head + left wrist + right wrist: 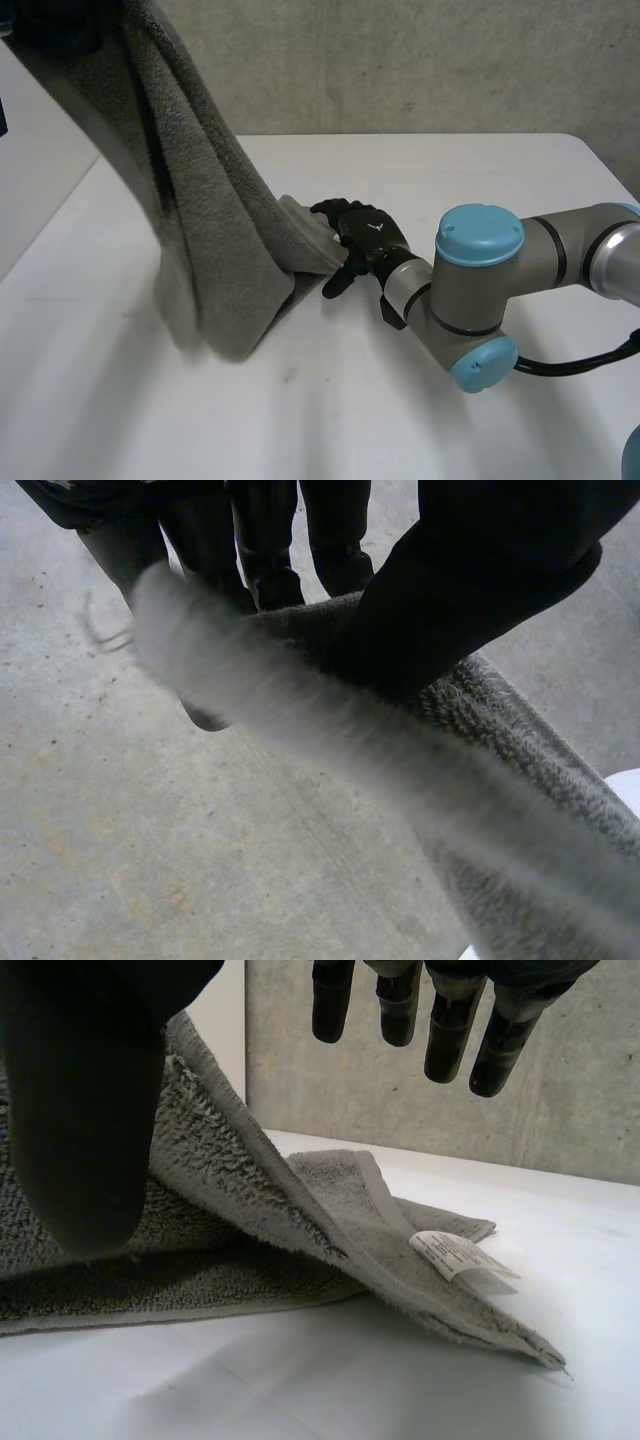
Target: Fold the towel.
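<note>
White bench, concrete wall behind. Grey towel hangs lifted, its bottom end trailing on the bench. Left hand has it pinched up high; right hand sits at the low corner, fingers loose and apart.

The towel hung from the left hand over the table's left (lower end resting there), right hand beside its corner.
</note>
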`<action>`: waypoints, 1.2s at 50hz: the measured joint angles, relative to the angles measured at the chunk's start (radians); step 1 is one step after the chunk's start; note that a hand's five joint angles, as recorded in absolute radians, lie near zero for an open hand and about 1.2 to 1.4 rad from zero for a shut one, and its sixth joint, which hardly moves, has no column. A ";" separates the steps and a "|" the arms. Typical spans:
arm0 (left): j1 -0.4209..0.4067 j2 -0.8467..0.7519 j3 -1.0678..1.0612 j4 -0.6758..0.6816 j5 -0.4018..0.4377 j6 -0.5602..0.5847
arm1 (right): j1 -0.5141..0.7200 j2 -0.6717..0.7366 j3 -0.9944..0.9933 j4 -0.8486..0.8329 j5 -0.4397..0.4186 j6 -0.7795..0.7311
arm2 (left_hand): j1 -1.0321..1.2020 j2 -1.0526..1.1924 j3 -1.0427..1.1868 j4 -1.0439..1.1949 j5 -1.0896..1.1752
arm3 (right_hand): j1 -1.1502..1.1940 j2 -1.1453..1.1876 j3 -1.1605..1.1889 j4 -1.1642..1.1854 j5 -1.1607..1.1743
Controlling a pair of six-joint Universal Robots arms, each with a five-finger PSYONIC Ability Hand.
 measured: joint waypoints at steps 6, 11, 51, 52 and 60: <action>-0.003 0.010 -0.002 -0.001 0.000 -0.005 | 0.000 0.035 -0.027 -0.009 -0.006 0.004 | 0.000 0.000 0.000 0.000 0.000 | 0.072 0.046 0.049 0.040 0.013; -0.004 0.028 -0.002 0.000 -0.001 -0.010 | 0.001 0.089 -0.077 -0.013 -0.006 0.003 | 0.000 0.000 0.000 0.000 0.000 | 0.382 0.316 0.319 0.312 0.282; 0.173 -0.127 -0.071 0.034 0.005 -0.031 | -0.393 -0.714 -0.100 0.452 -0.093 -0.690 | 0.000 0.000 0.000 0.000 0.000 | 1.210 1.044 1.047 1.044 1.007; 0.175 -0.139 -0.078 0.034 0.005 -0.030 | -0.407 -0.719 -0.109 0.496 -0.100 -0.712 | 0.000 0.000 0.000 0.000 0.000 | 1.210 1.044 1.047 1.044 1.007; 0.179 -0.246 -0.139 0.032 0.009 -0.022 | -0.465 -0.621 -0.120 0.757 -0.124 -0.913 | 0.000 0.000 0.000 0.000 0.000 | 1.210 1.044 1.047 1.044 1.008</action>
